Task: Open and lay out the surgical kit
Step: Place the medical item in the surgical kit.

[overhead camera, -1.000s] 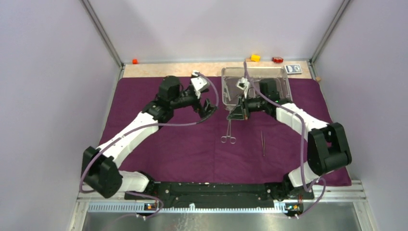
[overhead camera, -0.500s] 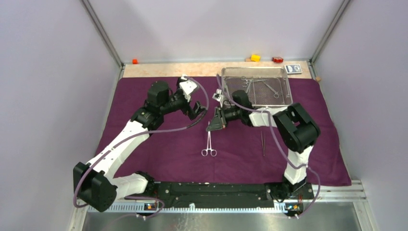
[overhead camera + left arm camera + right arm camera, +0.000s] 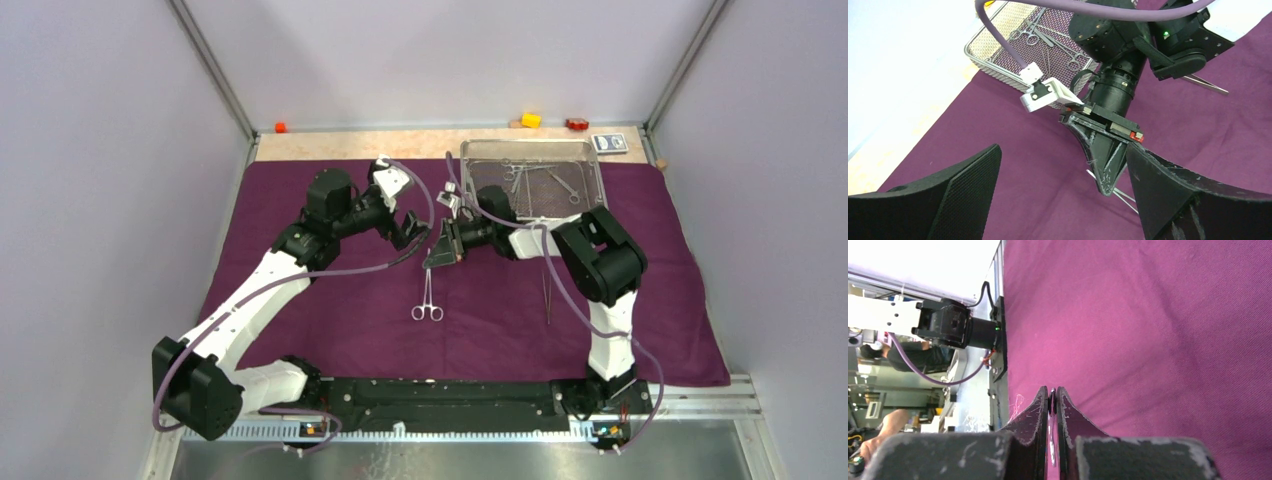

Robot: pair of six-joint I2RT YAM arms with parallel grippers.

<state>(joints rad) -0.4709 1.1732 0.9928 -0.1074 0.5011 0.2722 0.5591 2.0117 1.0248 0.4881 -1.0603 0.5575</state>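
The dark purple cloth wrap (image 3: 330,300) lies spread flat. The silver wire-mesh tray (image 3: 468,190) stands on its back right part and holds several steel clamps (image 3: 560,183). My right gripper (image 3: 436,262) is shut on the tip end of a slim steel ring-handled clamp (image 3: 427,300), whose rings point toward the near edge. In the right wrist view the gripper (image 3: 1052,390) pinches the thin steel (image 3: 1052,440). My left gripper (image 3: 418,229) is open and empty just left of it. In the left wrist view (image 3: 1063,175) the right gripper's fingers (image 3: 1105,170) stand between its jaws. Steel tweezers (image 3: 546,290) lie on the cloth.
A blue-white card packet (image 3: 609,143), a yellow block (image 3: 530,120), a red block (image 3: 576,124) and an orange block (image 3: 280,127) sit along the back edge. The right arm's elbow (image 3: 600,260) is folded over the cloth near the tweezers.
My right gripper has carried the clamp from beside the tray leftward to the middle of the cloth. My left gripper has drawn back to the left a little.
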